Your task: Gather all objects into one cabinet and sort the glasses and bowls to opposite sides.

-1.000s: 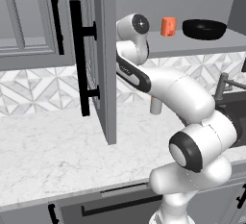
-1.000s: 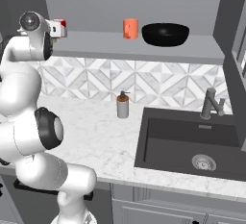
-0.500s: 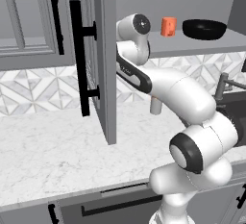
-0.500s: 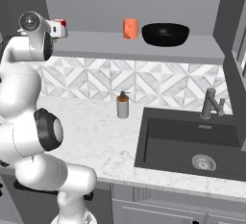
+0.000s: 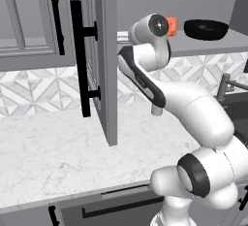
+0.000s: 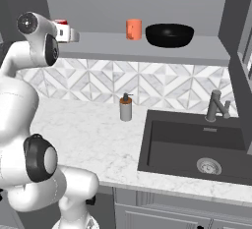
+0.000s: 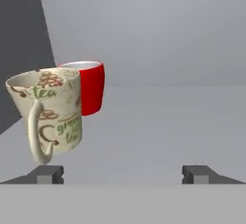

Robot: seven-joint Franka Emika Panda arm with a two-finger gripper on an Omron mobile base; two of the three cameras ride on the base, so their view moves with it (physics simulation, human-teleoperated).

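- Up on the cabinet shelf (image 6: 147, 48), I have my hand (image 7: 123, 174) open, jaws wide and empty.
- Beige mug (image 7: 48, 115) tilts beside red mug (image 7: 89, 86), glasses grouped left, black bowl (image 6: 170, 34) far right.

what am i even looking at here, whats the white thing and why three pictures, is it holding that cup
The white thing is a robot arm in a simulated kitchen. Two pictures come from cameras riding behind it, one on its left and one on its right. The third looks out from its hand, into a grey wall cabinet whose door stands open.

On the cabinet shelf stand an orange cup and a black bowl. At the hand are a beige mug and, behind it, a red mug.

The gripper is open and holds nothing; the beige mug sits left of its fingertips. On the counter stands a soap dispenser beside the sink.
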